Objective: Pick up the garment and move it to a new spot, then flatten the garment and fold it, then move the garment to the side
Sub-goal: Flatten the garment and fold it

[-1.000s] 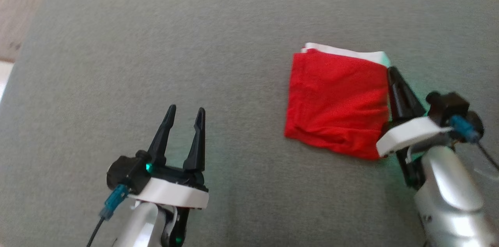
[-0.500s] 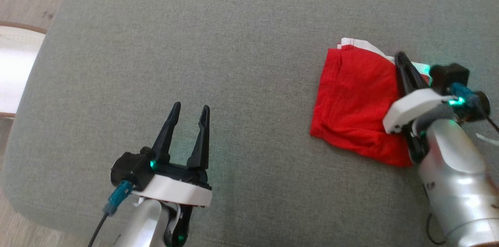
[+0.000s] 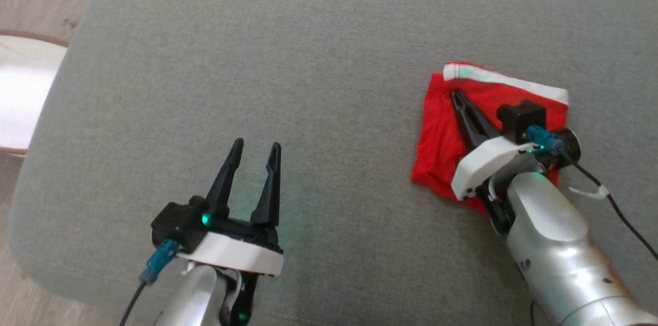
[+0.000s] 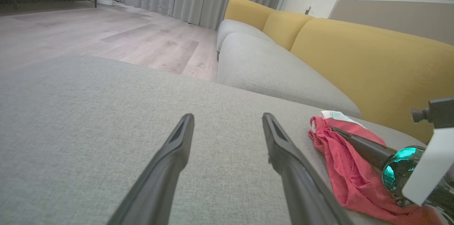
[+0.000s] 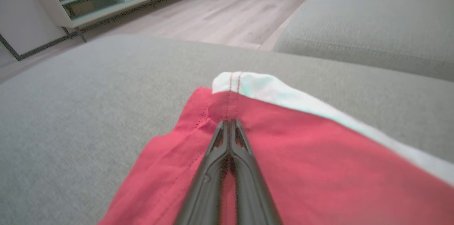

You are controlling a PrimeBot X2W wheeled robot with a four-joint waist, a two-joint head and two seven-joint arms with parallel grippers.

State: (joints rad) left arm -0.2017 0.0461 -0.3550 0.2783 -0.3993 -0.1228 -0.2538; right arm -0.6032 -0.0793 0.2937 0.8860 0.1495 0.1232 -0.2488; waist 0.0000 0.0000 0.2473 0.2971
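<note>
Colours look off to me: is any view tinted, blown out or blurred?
Head view: green light from the right claw tints the white band of the garment; the pale object at the left edge is blown out. Right wrist view: the near cloth and fingers are soft. Left wrist view: sharp, teal glint on the right claw's base.

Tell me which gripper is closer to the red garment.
Right. The right gripper rests on top of the garment, fingers shut. The left gripper is open over the cushion, well off to the garment's left.
</note>
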